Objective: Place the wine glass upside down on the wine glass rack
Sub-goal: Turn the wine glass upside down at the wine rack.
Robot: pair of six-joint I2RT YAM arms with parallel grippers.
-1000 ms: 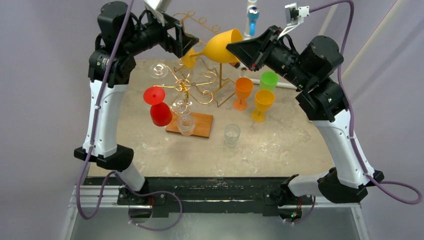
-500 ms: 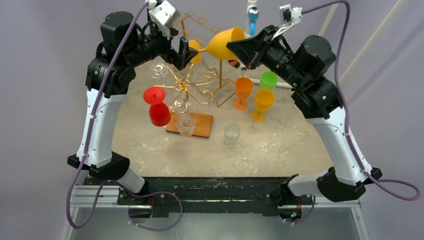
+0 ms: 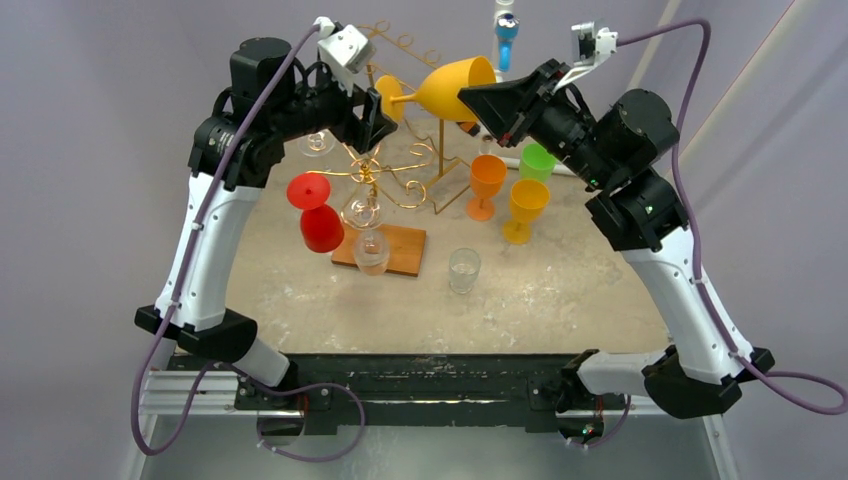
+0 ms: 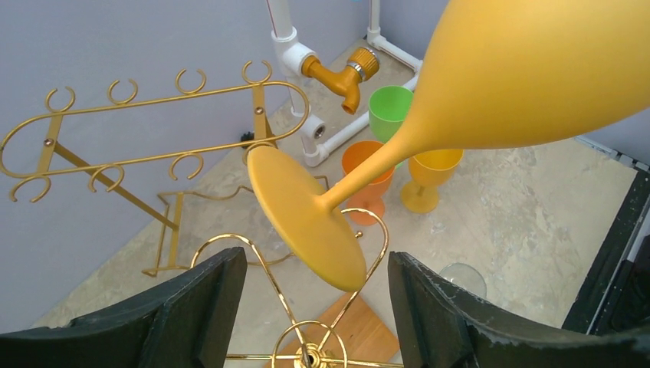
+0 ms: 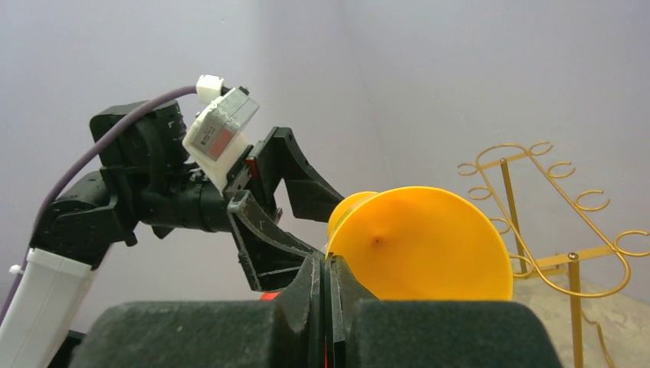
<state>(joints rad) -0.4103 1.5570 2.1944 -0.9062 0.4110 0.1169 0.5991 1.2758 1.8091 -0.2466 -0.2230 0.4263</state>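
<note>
Wine glass [image 3: 450,88] sideways, rim pinched in right gripper [image 3: 467,98]; left gripper's [image 4: 314,268] parted jaws flank its foot above gold rack [image 3: 385,175].

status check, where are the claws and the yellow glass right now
Right claw shut on yellow wine glass rim, glass held sideways. Left claw open, straddling its foot, not gripping. Gold rack scrolls just below the foot.

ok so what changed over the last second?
The left arm swung in toward the middle. The left claw now straddles the foot of the yellow glass, jaws apart, no contact visible. The right claw, pinched on the rim, kept holding the glass sideways. Nothing was let go. The rack, the red glass hanging on it and the orange glass stayed put.
</note>
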